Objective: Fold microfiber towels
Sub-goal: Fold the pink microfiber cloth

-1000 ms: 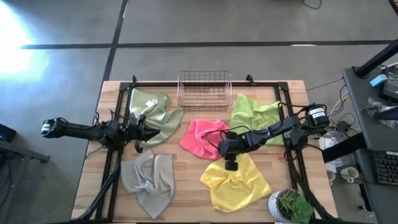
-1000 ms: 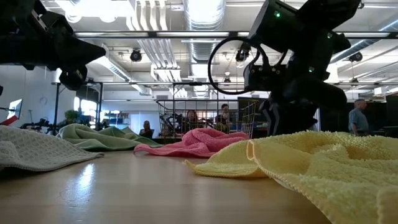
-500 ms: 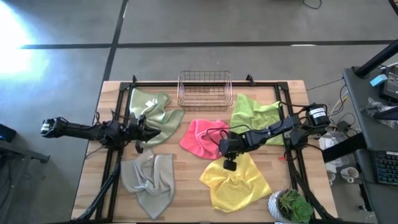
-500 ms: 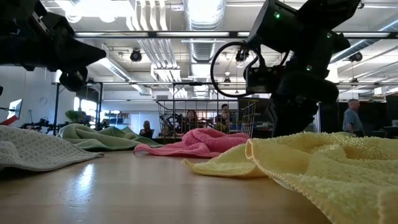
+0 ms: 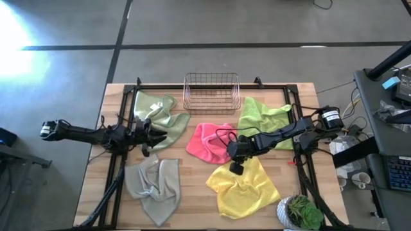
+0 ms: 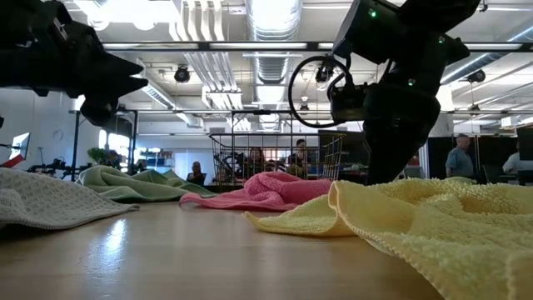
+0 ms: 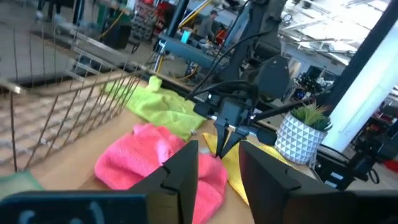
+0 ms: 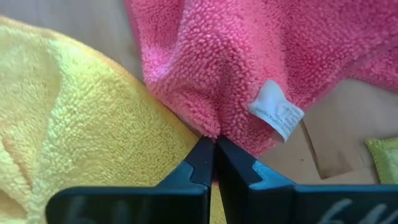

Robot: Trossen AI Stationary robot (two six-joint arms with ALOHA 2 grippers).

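Five towels lie crumpled on the wooden table: pink (image 5: 207,142) in the middle, yellow (image 5: 244,189) at the near right, lime green (image 5: 263,119) at the far right, pale sage green (image 5: 160,115) at the far left, grey-beige (image 5: 153,186) at the near left. My right gripper (image 5: 236,169) is shut and points down where the pink towel's near edge meets the yellow towel's far corner. My left gripper (image 5: 154,136) is open and empty, above the near edge of the sage towel; its wrist view shows the gap between its fingers (image 7: 217,165). My right gripper comes from above, pointing down. Its shut fingertips (image 8: 205,155) touch the seam where the pink towel's edge (image 8: 211,127) meets the yellow towel (image 8: 81,124). Whether any cloth is caught between them I cannot tell. Both towels lie on the table.
A copper wire basket (image 5: 212,93) stands at the far middle of the table. A white pot with a green plant (image 5: 298,212) stands at the near right corner. A black frame (image 5: 125,122) runs along the table's sides. A white label (image 8: 277,111) sits on the pink towel's edge.
My right gripper has shut behind the yellow towel's raised far edge where its tips reach the cloth. The towels lie as before.
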